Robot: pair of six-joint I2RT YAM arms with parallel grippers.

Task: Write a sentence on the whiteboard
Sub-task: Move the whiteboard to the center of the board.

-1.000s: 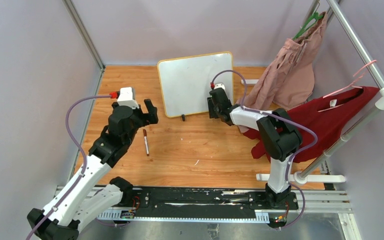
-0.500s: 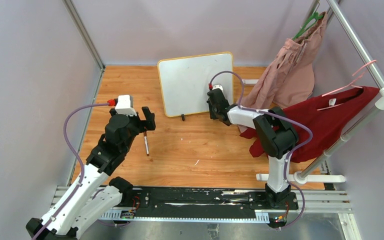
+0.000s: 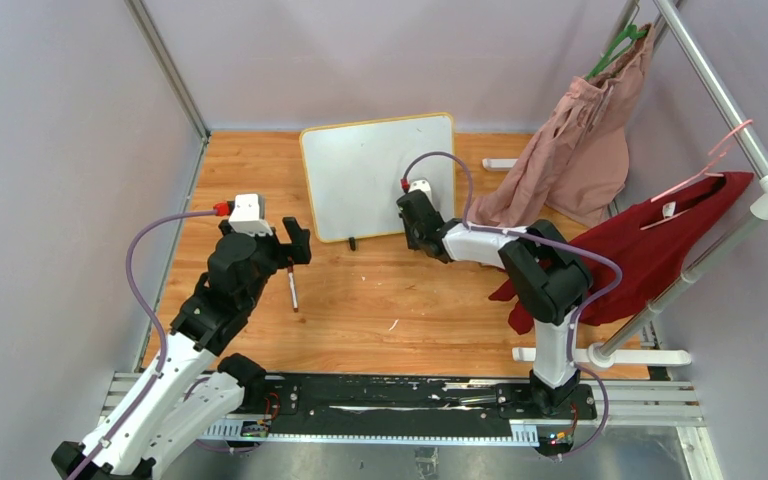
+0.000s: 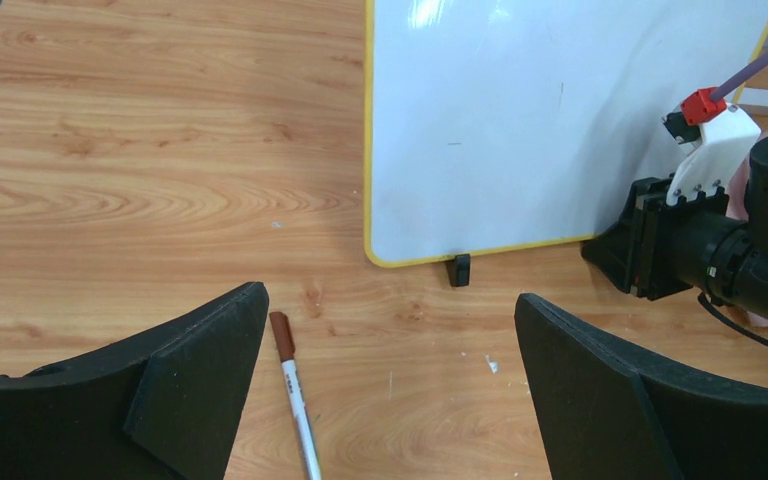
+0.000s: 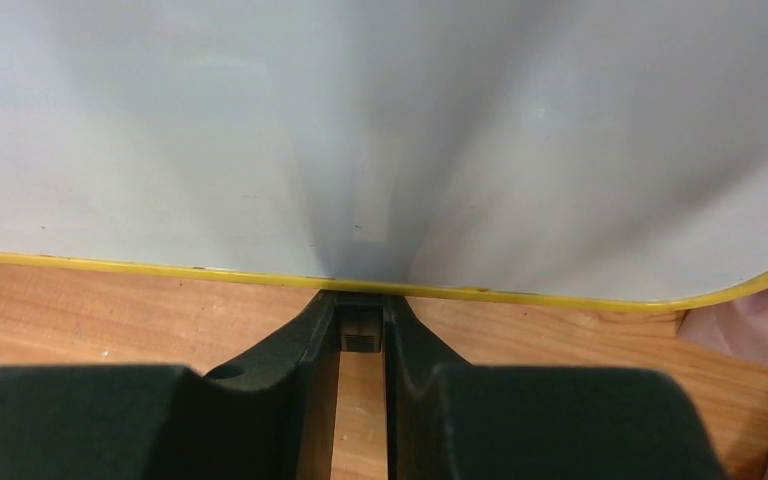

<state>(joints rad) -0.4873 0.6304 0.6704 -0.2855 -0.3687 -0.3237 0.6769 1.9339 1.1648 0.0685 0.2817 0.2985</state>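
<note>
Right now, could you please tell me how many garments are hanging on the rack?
2: a pink garment at the back right, and a red garment nearer on the right, trailing low. More may hang beyond the frame.

Left arm [image 3: 192, 322] and right arm [image 3: 548, 280]: white link shells, matte black joint housings. A lilac cable [image 3: 130, 262] with red connector [image 3: 224, 209] loops to each white wrist housing [image 3: 248, 207]. Fingers [image 4: 200, 370] black, wedge-shaped.
</note>
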